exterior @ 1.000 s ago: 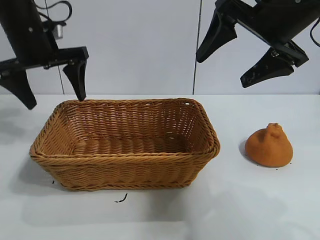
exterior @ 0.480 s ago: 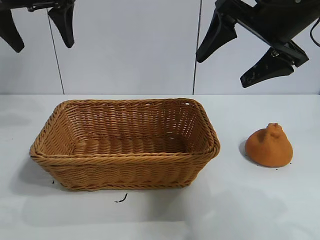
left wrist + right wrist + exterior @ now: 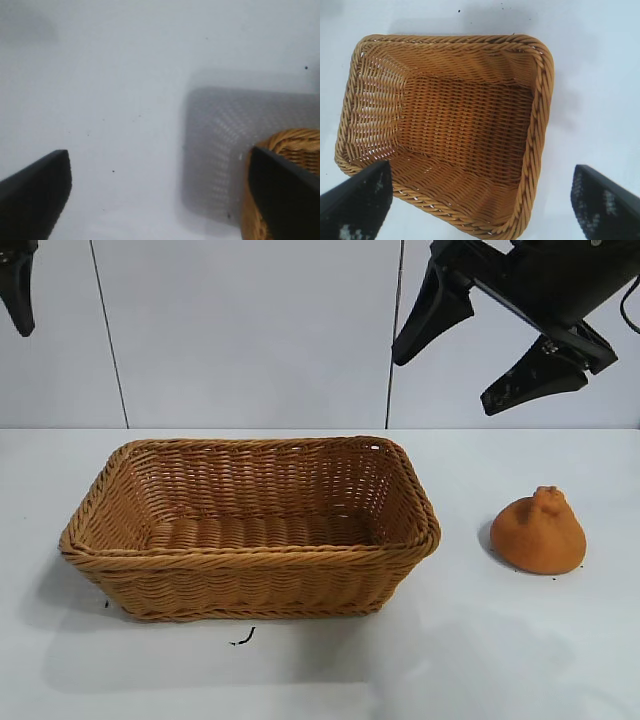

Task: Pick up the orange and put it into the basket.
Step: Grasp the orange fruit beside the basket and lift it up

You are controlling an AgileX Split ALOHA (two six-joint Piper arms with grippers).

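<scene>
Left claw (image 3: 18, 290) gone up-left, orange (image 3: 539, 532) far

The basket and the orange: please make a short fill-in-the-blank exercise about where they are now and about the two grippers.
1. The orange lies on the ____ beside the basket.
2. Inside, the basket is ____.
3. The fingers of the right gripper, high above the gap between basket and orange, are ____.
4. The left gripper, by the basket's end away from the orange, holds ____.

Missing words: table; empty; open; nothing
</scene>
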